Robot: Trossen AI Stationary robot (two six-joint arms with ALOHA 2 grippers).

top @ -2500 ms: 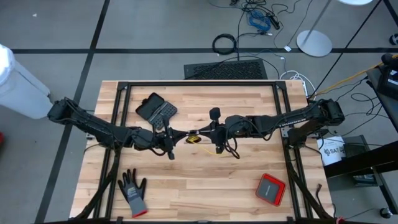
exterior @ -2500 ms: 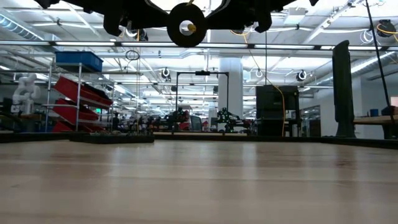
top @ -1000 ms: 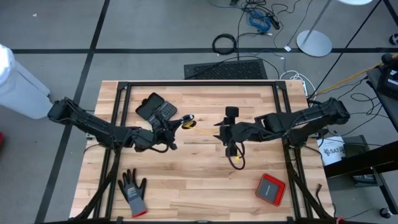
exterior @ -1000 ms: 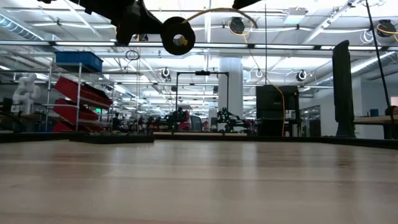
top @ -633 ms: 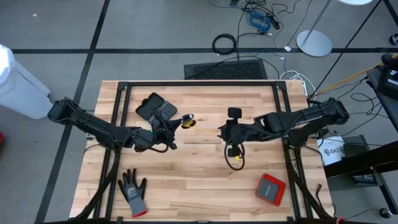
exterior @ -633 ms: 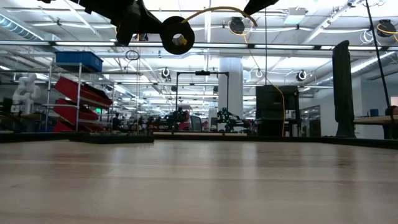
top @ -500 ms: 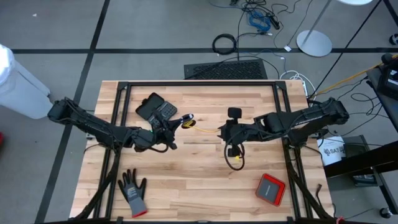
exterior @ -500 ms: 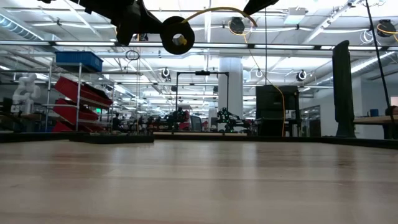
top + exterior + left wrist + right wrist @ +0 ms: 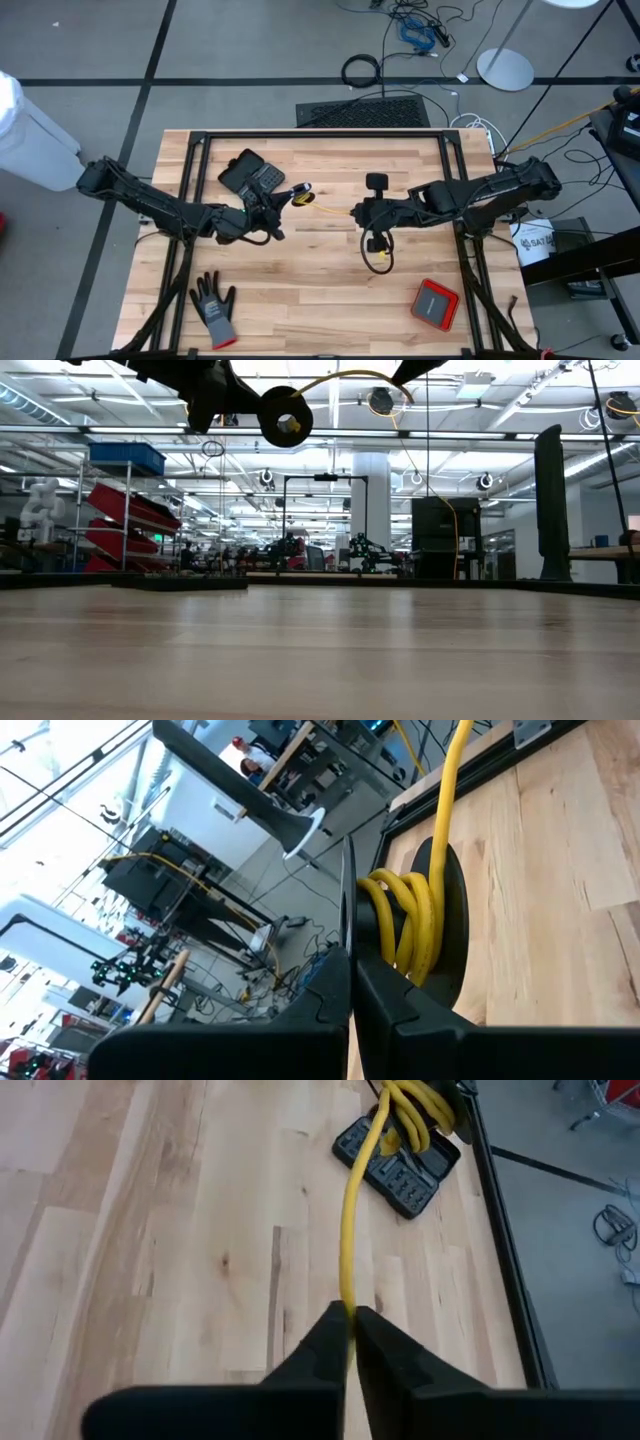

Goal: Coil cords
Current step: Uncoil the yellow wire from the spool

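The wooden tabletop [image 9: 300, 290] carries a black frame [image 9: 320, 134] along its far edge and down both sides. The left arm [image 9: 150, 203] reaches in from the left edge toward the middle, and the right arm [image 9: 480, 195] reaches in from the right edge toward the middle, so the two grippers face each other, apart, across the centre of the tabletop.

A grey glove [image 9: 214, 307] lies near the front-left corner, and a red case [image 9: 435, 304] lies near the front-right corner. A black keypad-like device [image 9: 250, 173] lies toward the far edge, left of centre, just beyond the left gripper.

The left gripper [image 9: 283, 200] has its fingers [image 9: 320, 1010] pressed together on the black round part [image 9: 452, 920] of the cord, where several yellow loops are wound. In the low view that round part [image 9: 286, 417] hangs well above the wood.

The right gripper [image 9: 357, 210] has its fingers [image 9: 325, 1345] pinched onto the yellow cord [image 9: 349, 1250] farther along its length. The cord [image 9: 327, 209] runs between the two grippers above the middle of the tabletop, and a short tail of it with a yellow end [image 9: 381, 255] hangs toward the front edge below the right gripper.
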